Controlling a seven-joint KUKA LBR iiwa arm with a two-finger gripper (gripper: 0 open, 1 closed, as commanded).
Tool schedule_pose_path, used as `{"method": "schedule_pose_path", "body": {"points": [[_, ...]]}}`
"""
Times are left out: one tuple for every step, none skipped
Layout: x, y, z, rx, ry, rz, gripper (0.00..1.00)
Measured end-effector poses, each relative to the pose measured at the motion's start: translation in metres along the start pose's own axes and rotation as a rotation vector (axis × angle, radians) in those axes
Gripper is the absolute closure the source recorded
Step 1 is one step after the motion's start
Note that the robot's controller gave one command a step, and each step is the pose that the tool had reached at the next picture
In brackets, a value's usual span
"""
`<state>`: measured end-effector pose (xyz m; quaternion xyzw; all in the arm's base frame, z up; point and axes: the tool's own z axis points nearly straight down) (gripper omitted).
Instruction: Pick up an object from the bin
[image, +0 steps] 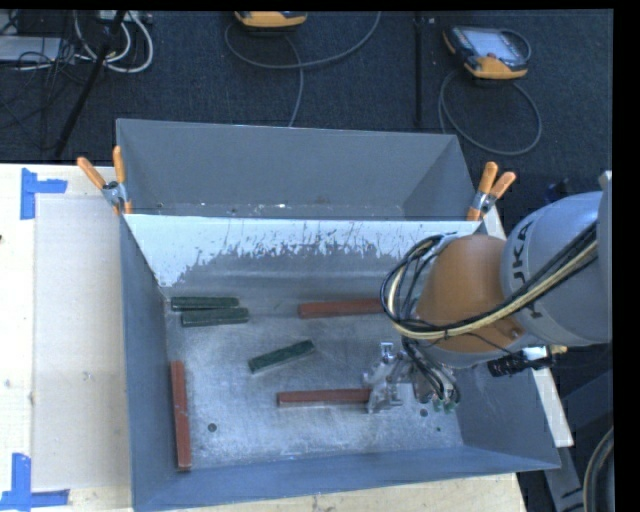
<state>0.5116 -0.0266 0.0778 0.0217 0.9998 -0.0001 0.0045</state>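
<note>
The gripper (384, 388) hangs low over the lower right of the grey metal bin (290, 175), at the right end of a reddish-brown bar (320, 398) that lies flat on the floor. We cannot tell whether the gripper is clenched or released, or whether it touches that bar. Up and to the left, near the centre of the frame, a tilted dark green bar (281, 356) lies alone. A second reddish-brown bar (338, 309) lies nearer the back wall. At the floor's upper left, an upper dark green bar (205, 302) and a lower dark green bar (214, 317) lie side by side. A third reddish-brown bar (180, 415) runs along the left wall.
</note>
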Motion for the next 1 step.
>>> {"method": "schedule_pose_path", "body": {"points": [[0.0088,-0.0006,-0.1431,0.000,0.008,-0.019,1.00]]}}
